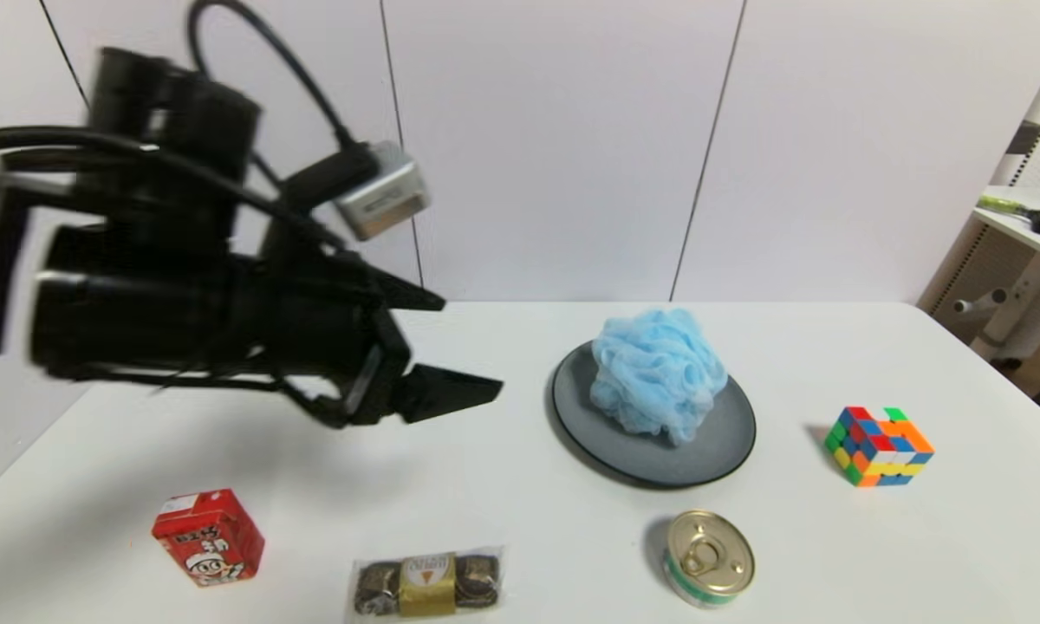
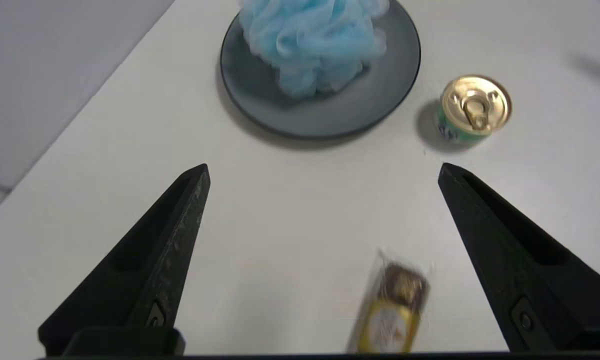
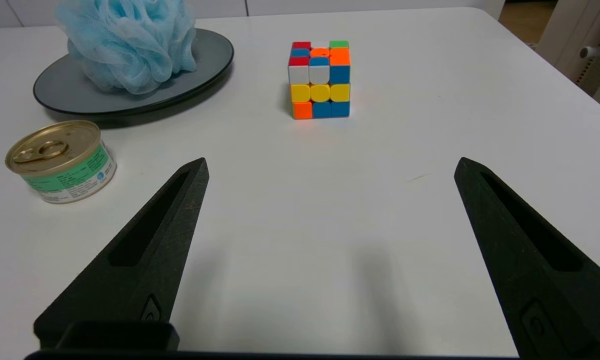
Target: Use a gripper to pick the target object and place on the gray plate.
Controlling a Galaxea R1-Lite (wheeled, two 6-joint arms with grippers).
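The light-blue bath puff (image 1: pixel 657 371) sits on the gray plate (image 1: pixel 719 442) at centre-right of the head view, covering the plate's upper left part and leaving its lower right bare. The left gripper (image 1: pixel 468 347) hangs in the air at the left of that frame, its two black fingers spread wide and holding nothing, pointing toward the plate with a clear gap of white table (image 1: pixel 520 485) between fingertips and rim.

In the left wrist view the puff (image 2: pixel 310 40) lies at the top centre of the frame, well beyond the open jaws and roughly on the line between them, on the plate (image 2: pixel 330 115). Neither finger touches it. A gold-lidded tin can (image 2: pixel 474 109) stands just beside the plate, and a wrapped chocolate pack (image 2: pixel 392 307), somewhat blurred, lies low in the frame between the fingers (image 2: pixel 170 250).

The right gripper (image 3: pixel 330 170) does not show in the head view; its own camera shows its fingers spread apart and empty over bare table. From there the puff (image 3: pixel 127 42) is at the upper left, the can (image 3: pixel 62 160) at mid-left, and a multicoloured puzzle cube (image 3: pixel 320 80) at upper centre, all well apart from the jaws.

In the head view, a red drink carton (image 1: pixel 209 536) stands at the lower left.
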